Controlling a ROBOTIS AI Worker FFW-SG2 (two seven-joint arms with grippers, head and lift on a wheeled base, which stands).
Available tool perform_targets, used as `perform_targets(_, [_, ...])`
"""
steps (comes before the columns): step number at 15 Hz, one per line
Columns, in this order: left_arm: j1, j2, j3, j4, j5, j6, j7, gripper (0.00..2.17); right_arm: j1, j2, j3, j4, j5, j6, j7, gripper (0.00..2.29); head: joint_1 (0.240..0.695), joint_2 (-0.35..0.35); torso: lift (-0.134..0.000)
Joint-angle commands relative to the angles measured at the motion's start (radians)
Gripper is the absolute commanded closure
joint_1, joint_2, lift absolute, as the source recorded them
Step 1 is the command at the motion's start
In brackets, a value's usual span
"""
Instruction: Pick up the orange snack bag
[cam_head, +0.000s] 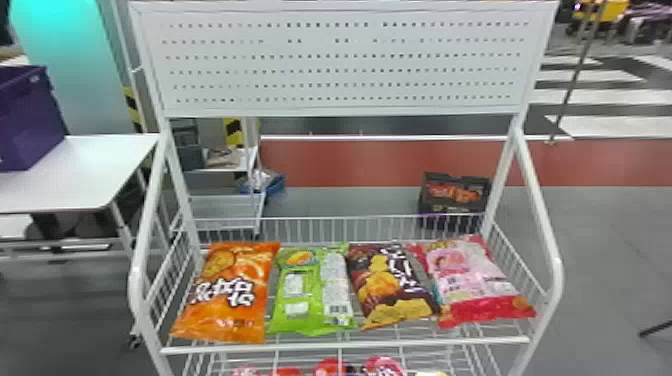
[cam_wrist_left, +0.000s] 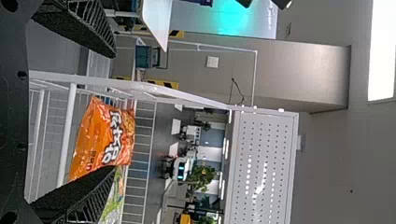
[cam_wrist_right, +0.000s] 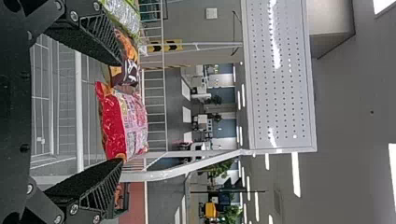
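The orange snack bag (cam_head: 231, 295) lies at the left end of the white wire shelf, beside a green bag. In the left wrist view the orange snack bag (cam_wrist_left: 100, 140) is beyond my left gripper (cam_wrist_left: 114, 112), whose two black fingers stand wide apart with nothing held. My right gripper (cam_wrist_right: 122, 112) is also open and faces the pink and red bag (cam_wrist_right: 123, 123) at the shelf's other end, with nothing between its fingers.
Green (cam_head: 312, 290), brown (cam_head: 392, 285) and pink (cam_head: 475, 280) bags share the basket shelf, behind its white front rail (cam_head: 345, 346). Slanted side posts frame it, with a perforated panel (cam_head: 345, 65) above. A white table (cam_head: 75, 185) with a purple bin (cam_head: 27, 120) stands left.
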Motion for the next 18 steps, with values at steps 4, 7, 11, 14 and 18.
perform_targets(4, [-0.003, 0.000, -0.001, -0.002, 0.000, 0.002, 0.000, 0.03, 0.002, 0.000, -0.002, 0.000, 0.000, 0.000, 0.000, 0.17, 0.499, 0.000, 0.000])
perform_targets(7, [-0.003, 0.000, 0.001, -0.005, 0.000, 0.002, 0.000, 0.03, 0.000, 0.000, -0.002, 0.000, 0.000, 0.000, 0.000, 0.17, 0.499, 0.000, 0.000])
perform_targets(11, [-0.004, 0.000, 0.002, -0.005, 0.000, 0.008, 0.000, 0.03, 0.005, 0.000, -0.002, -0.003, 0.002, -0.003, 0.000, 0.17, 0.499, 0.000, 0.000])
perform_targets(14, [-0.034, 0.003, -0.002, 0.005, 0.000, 0.045, -0.015, 0.03, 0.006, 0.002, -0.002, -0.005, 0.002, -0.003, 0.000, 0.17, 0.499, 0.000, 0.000])
perform_targets(18, [-0.159, 0.004, -0.016, 0.023, 0.006, 0.174, -0.041, 0.05, 0.008, 0.003, -0.002, -0.003, 0.005, -0.003, 0.000, 0.17, 0.499, 0.000, 0.000])
